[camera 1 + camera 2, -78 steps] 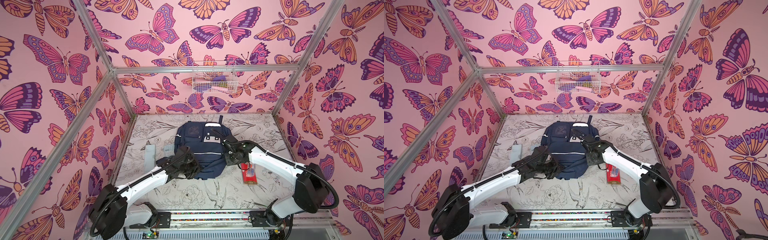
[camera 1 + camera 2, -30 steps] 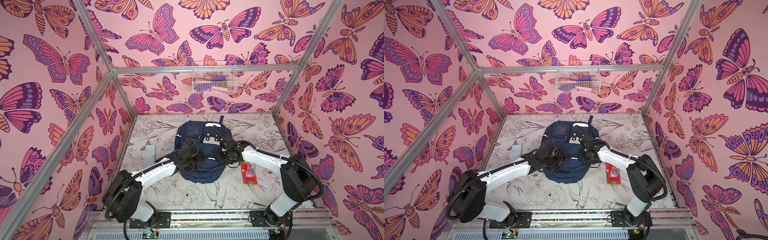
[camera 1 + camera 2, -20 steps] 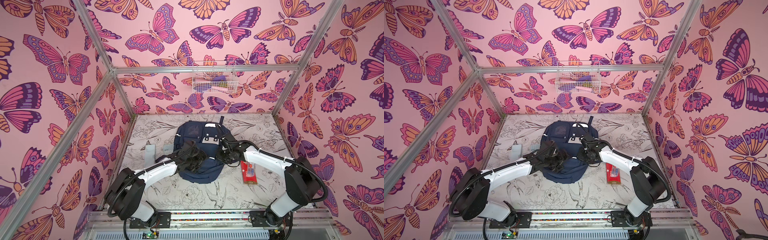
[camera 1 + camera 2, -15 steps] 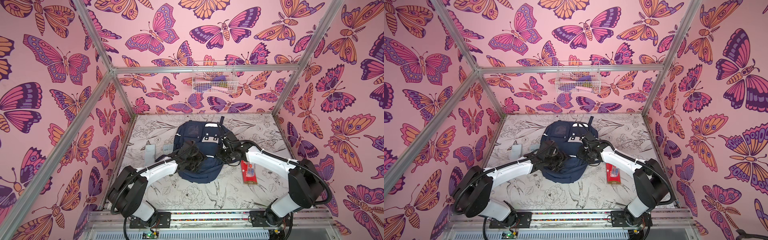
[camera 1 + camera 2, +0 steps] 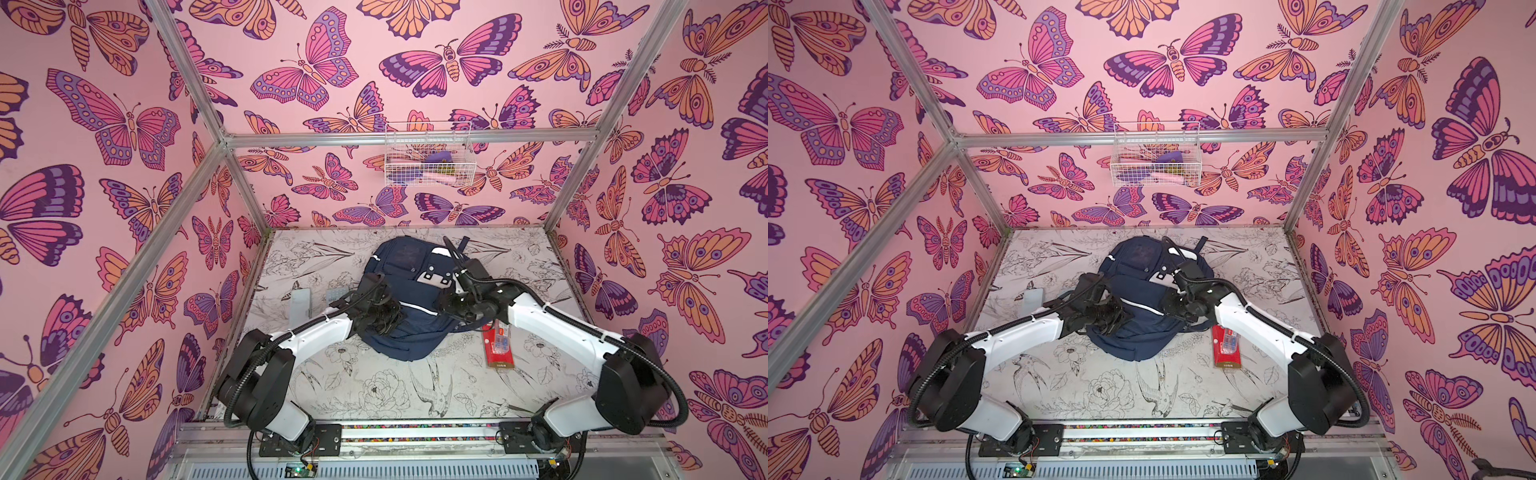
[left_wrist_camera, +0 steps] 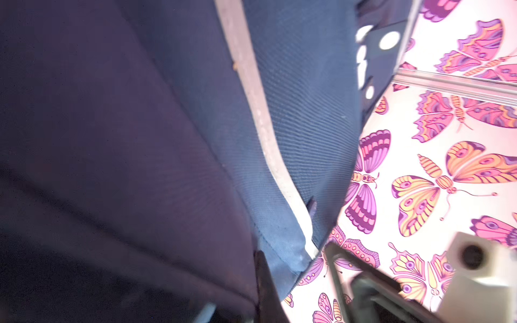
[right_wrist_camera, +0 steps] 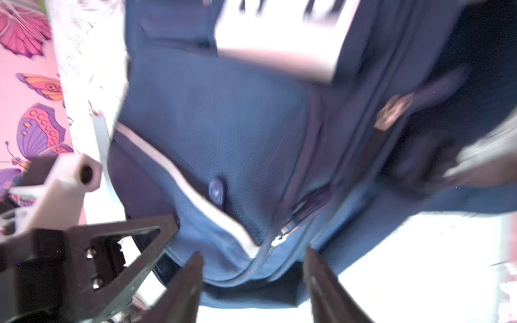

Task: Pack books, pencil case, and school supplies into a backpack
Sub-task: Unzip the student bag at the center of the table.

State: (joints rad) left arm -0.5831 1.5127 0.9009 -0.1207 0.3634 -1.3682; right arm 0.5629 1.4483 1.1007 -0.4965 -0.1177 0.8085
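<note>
Floral table (image 5: 374, 395) bore one backpack (image 5: 409, 291). Left gripper (image 5: 386, 322) clamped its edge; right gripper (image 7: 251, 251) gaped at the zip (image 7: 279, 240). Best: fabric held taut, jaws closing squarely.

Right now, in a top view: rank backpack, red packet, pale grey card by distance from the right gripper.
1. backpack: right gripper is at its right edge.
2. red packet: on the table, just to the gripper's right.
3. pale grey card: across the backpack, on the left side.
</note>
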